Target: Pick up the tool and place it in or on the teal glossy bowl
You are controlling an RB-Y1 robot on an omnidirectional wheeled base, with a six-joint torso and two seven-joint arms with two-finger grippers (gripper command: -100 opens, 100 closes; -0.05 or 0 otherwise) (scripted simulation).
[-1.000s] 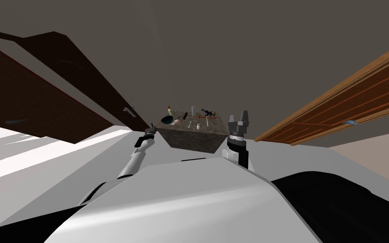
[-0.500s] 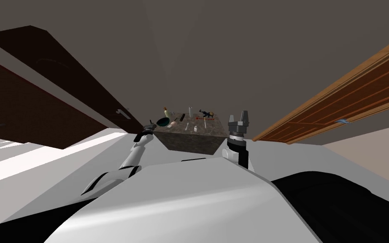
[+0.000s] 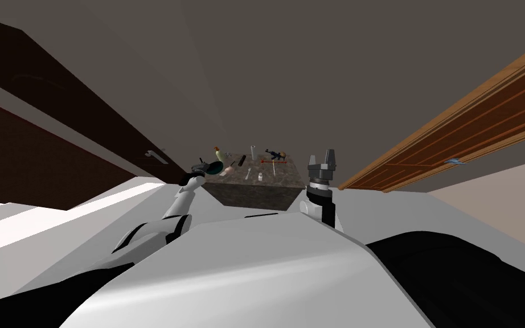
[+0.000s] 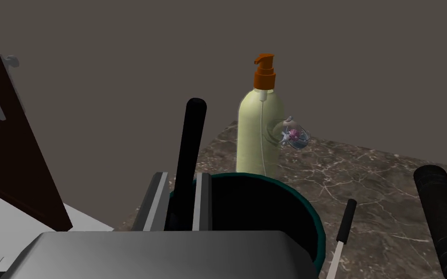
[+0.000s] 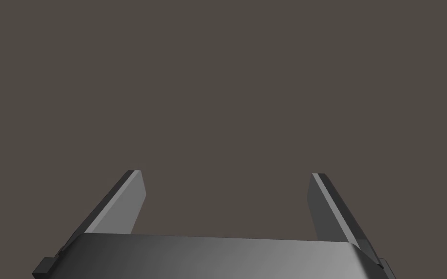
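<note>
**Left gripper** (image 4: 183,177): narrow, clamped on the tool (image 4: 192,135). Both fingers (image 4: 155,203) press the sides of the tool. The tool is a plain black rod that stands nearly upright and rises well past the fingertips. The gripper body hides its lower end.

**Bowl** (image 4: 318,232): teal and glossy, dark inside, standing on the marbled brown table (image 4: 387,179). The left gripper sits at the bowl's rim, on the side nearest the dark brown door (image 4: 4,126). Its bowl-side finger overlaps the rim. From the wrist view you cannot tell whether the tool hangs over the bowl's hollow or just outside the rim. In the head view, the left gripper shows just beside the bowl, at a corner of the table.

**Items placed by the bowl:**
- Bottle (image 4: 259,140): pale yellow-green with an orange pump. It stands upright just behind the bowl, on the far side from the gripper.
- Glass ornament (image 4: 293,135): clear with a pink centre. It is behind the bowl at the bottle's shoulder, and you cannot tell whether the two touch.
- Utensil (image 4: 342,237): thin, with a black handle and a white blade. It lies on the table just beside the bowl, on the side away from the door.
- Cylinder (image 4: 443,223): black. It lies on the table beyond the utensil, farther from the bowl.

**Right gripper** (image 5: 225,173): wide, holding nothing. In the head view it stands raised with its fingers pointing up. It is well apart from the bowl, past the opposite end of the table
</note>
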